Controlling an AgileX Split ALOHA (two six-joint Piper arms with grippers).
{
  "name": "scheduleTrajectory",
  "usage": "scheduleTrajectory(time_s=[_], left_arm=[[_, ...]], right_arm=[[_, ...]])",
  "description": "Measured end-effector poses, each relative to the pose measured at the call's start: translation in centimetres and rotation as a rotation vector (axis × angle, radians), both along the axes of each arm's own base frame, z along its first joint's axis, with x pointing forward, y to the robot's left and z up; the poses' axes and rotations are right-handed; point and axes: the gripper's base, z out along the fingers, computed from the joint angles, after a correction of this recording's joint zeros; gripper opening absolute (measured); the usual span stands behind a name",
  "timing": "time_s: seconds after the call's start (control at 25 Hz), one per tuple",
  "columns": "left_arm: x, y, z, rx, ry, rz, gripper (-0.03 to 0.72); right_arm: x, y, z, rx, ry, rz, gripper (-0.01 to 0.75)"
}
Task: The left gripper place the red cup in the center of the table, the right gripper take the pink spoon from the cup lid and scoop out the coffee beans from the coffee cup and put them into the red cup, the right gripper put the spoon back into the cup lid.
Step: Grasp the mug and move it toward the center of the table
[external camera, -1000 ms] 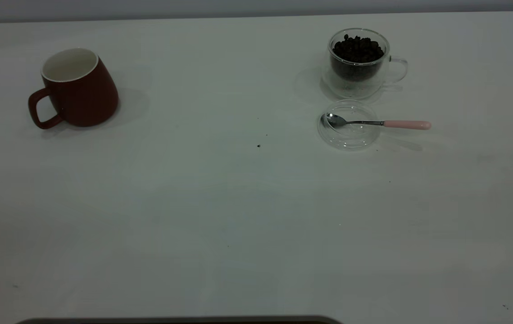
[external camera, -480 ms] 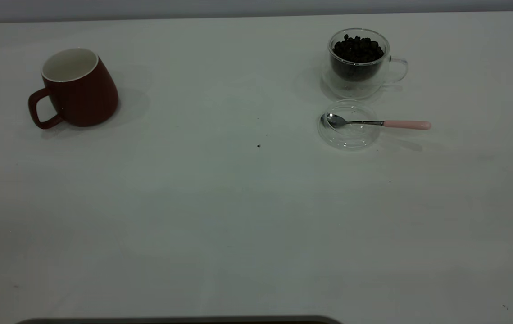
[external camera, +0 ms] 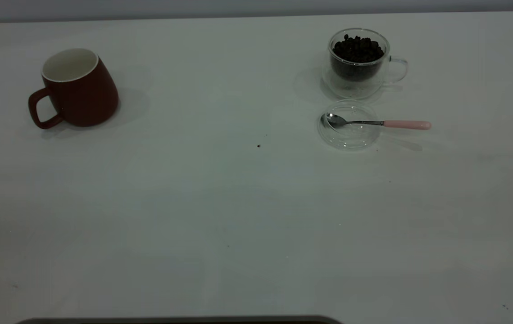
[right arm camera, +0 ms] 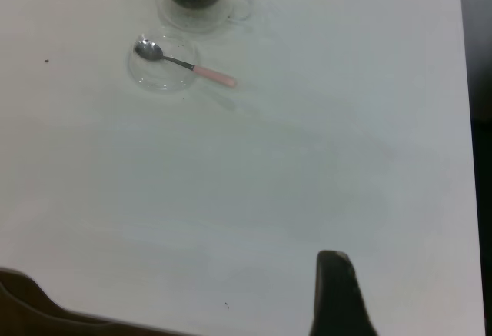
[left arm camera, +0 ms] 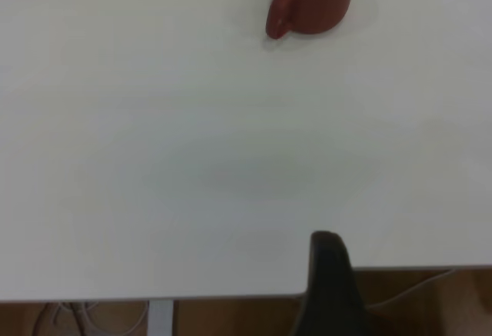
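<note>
Presently: red cup [external camera: 76, 87] upright at the desk's [external camera: 220, 202] left side, handle toward the left edge, well apart from centre. Left pincer [left arm camera: 330, 274] back at the near desk edge, cup straight ahead and far off; only one dark finger in view, so opening: cannot tell; nothing held. Left arm the nearer one for the cup. Spoon [external camera: 375, 123] with bowl in lid [external camera: 348, 130], pink handle pointing right, just before coffee cup [external camera: 359, 63]. Right pincer [right arm camera: 338, 290] parked at near edge; opening likewise cannot tell.
</note>
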Motion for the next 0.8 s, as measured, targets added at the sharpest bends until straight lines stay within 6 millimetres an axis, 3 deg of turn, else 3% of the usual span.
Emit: scheduleTrajectory(time_s=[0.2, 0.4, 0.64, 0.8], left_arm=[[2.0, 0.3, 3.6, 0.025, 0.072, 0.016, 0.586], [6.2, 0.1, 5.8, -0.005, 0.241, -0.004, 0.586], [12.6, 0.4, 5.5, 0.126, 0.397, -0.151, 0.586], [17.8, 0.6, 3.7, 0.253, 0.486, -0.344, 0.586]], right_arm=[[0.0, 0.0, 0.0, 0.000, 0.000, 0.000, 0.508], [0.0, 0.0, 0.0, 0.000, 0.000, 0.000, 0.508], [0.0, 0.0, 0.0, 0.000, 0.000, 0.000, 0.508], [0.0, 0.0, 0.0, 0.000, 0.000, 0.000, 0.508]])
